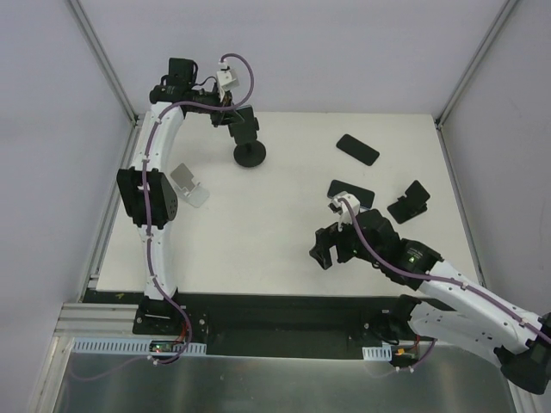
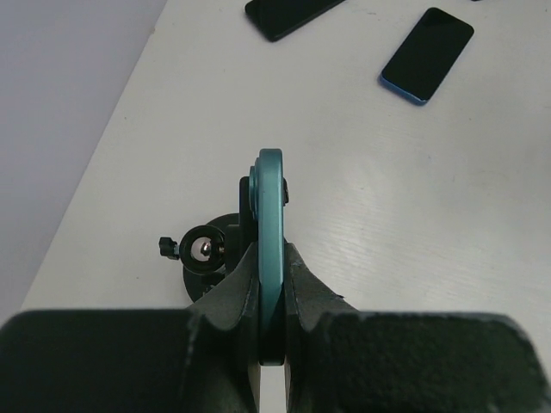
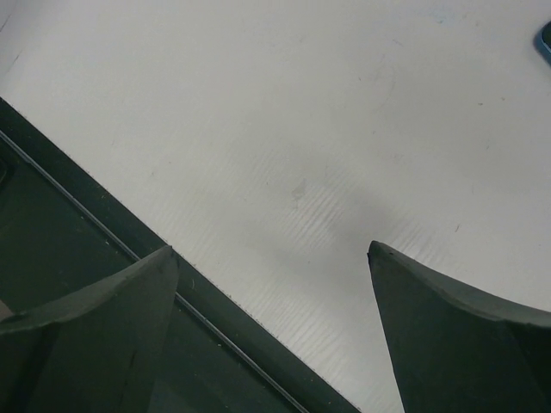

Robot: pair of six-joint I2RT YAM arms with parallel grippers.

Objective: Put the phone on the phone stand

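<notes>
My left gripper [image 1: 244,129] is shut on a teal phone [image 2: 270,224], held edge-on and upright between the fingers [image 2: 306,288]. The phone is at the back of the table, right beside a black round-based phone stand [image 1: 250,155]. In the left wrist view the stand [image 2: 207,254] sits just left of the phone, and its cradle seems to meet the phone's back; I cannot tell if they touch. My right gripper [image 1: 325,249] is open and empty above the table's front edge, as the right wrist view [image 3: 271,249] also shows.
A silver stand [image 1: 188,183] stands at the left. A black phone [image 1: 357,149] and a second one [image 1: 351,193] lie on the right, next to a black folding stand [image 1: 410,203]. Both phones also show in the left wrist view [image 2: 429,53] [image 2: 288,13].
</notes>
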